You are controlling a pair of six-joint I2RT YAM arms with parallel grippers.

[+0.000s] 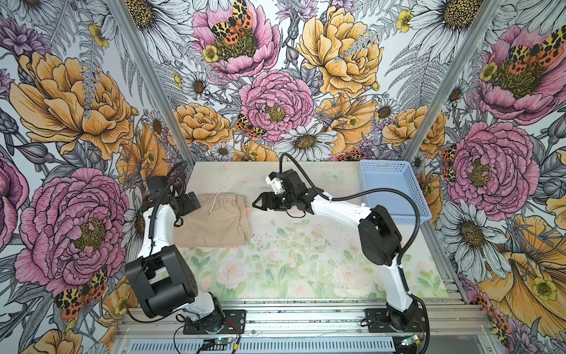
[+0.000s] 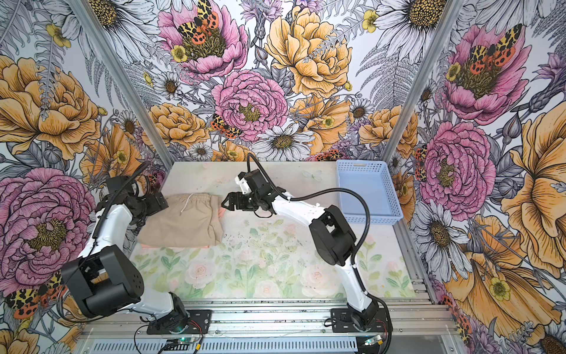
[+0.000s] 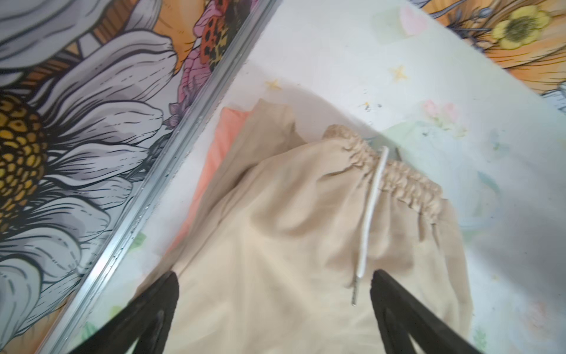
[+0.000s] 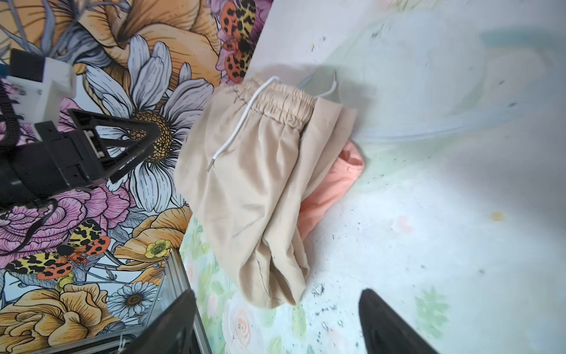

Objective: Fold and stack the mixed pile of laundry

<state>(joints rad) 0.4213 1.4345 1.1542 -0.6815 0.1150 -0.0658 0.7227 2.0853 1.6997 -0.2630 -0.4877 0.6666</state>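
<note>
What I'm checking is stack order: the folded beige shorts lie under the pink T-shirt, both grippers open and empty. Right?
No: the beige shorts lie on top of the pink T-shirt, which peeks out beneath them in the right wrist view. Left gripper and right gripper are open and empty.

Robot lab cell, not a home (the decor is printed). Floral wall panels point(image 1: 275, 92) stand beyond and to either side of the left gripper point(image 3: 274, 273) and right gripper point(image 4: 277, 291), framed by bare aluminium posts point(image 1: 149, 75). Below both grippers is a flower-print tabletop point(image 1: 306, 254). Well back from them, the arm bases bolt to black plates point(image 1: 234, 317) on an aluminium rail point(image 1: 306, 321), with loose wiring and a circuit board point(image 1: 214, 340).
</note>
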